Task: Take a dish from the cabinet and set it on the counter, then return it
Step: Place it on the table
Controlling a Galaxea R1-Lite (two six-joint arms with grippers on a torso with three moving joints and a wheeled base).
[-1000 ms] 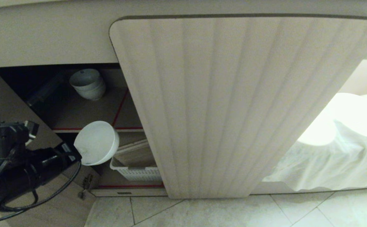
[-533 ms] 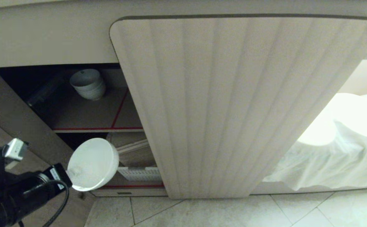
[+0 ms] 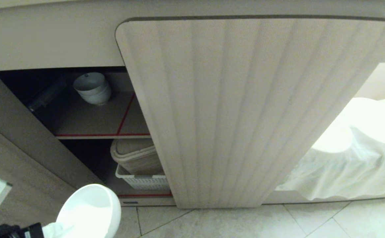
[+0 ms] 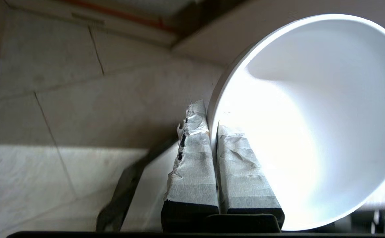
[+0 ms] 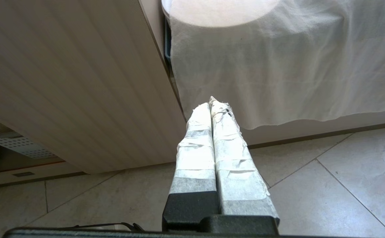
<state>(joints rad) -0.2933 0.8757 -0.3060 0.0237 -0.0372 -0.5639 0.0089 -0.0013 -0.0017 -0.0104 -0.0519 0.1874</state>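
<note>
While the left claw (image 4: 212, 132) pinches the bowl (image 3: 90, 211) by its rim, clear of the cabinet (image 3: 90, 112) and above the floor (image 3: 245, 221), lift it level and slowly toward the tabletop overhead. Right claw (image 5: 212, 109) hangs closed, empty.

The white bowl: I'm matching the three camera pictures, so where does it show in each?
Head view: bowl at the bottom left, below the open cabinet.
Left wrist view: bowl fills the right side, its rim pinched by the left gripper.
Right wrist view: not in it.
Shared landmark: the ribbed door, also in the right wrist view.
</note>
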